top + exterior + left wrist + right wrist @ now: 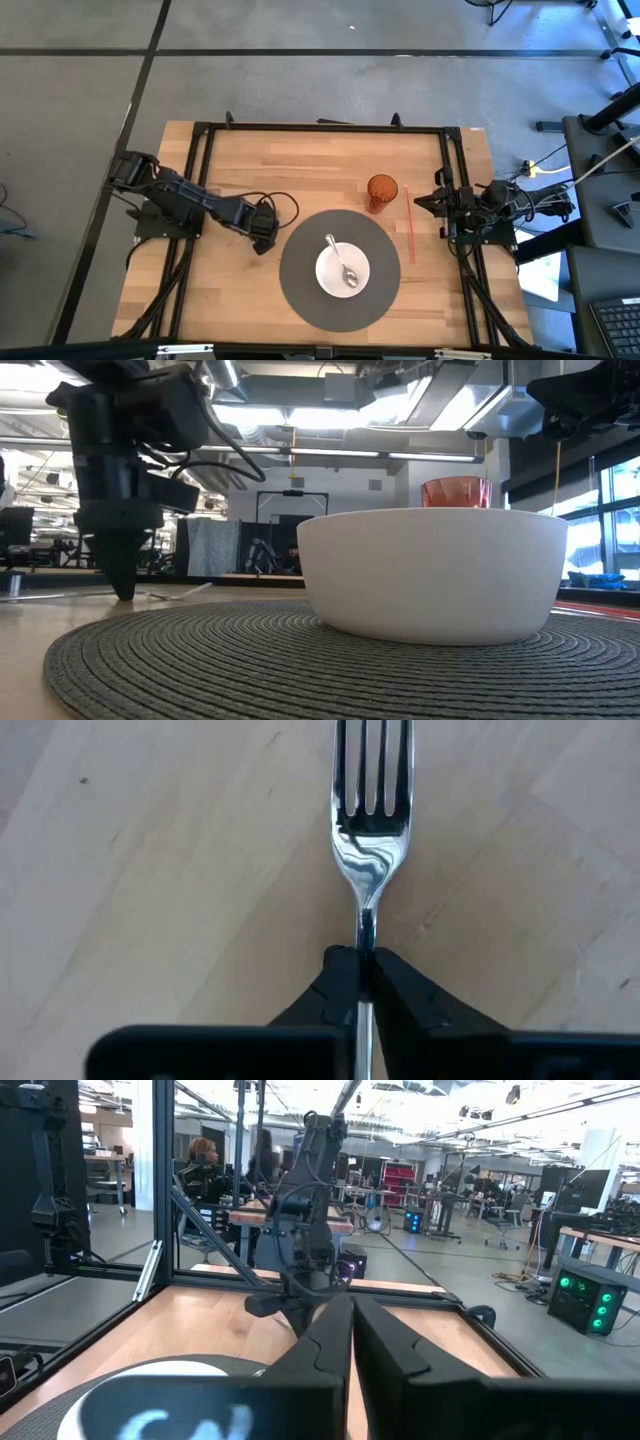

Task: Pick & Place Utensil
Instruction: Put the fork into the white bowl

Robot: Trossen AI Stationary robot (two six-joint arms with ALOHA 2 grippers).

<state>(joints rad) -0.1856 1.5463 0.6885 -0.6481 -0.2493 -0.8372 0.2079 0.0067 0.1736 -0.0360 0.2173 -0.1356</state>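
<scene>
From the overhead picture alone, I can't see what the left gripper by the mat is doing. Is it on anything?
Observer: Yes. The left wrist view shows the left gripper shut on the handle of a fork lying flat on the table.
Operator: Which way do the prongs point?
Observer: Away from the gripper, straight ahead of its fingers.
Operator: Is the bowl empty?
Observer: No, the high view shows a spoon in the bowl, which sits on the round mat.
Operator: And the right gripper?
Observer: The right gripper is shut, holding nothing, parked at the table's right edge beyond the cup.
</scene>
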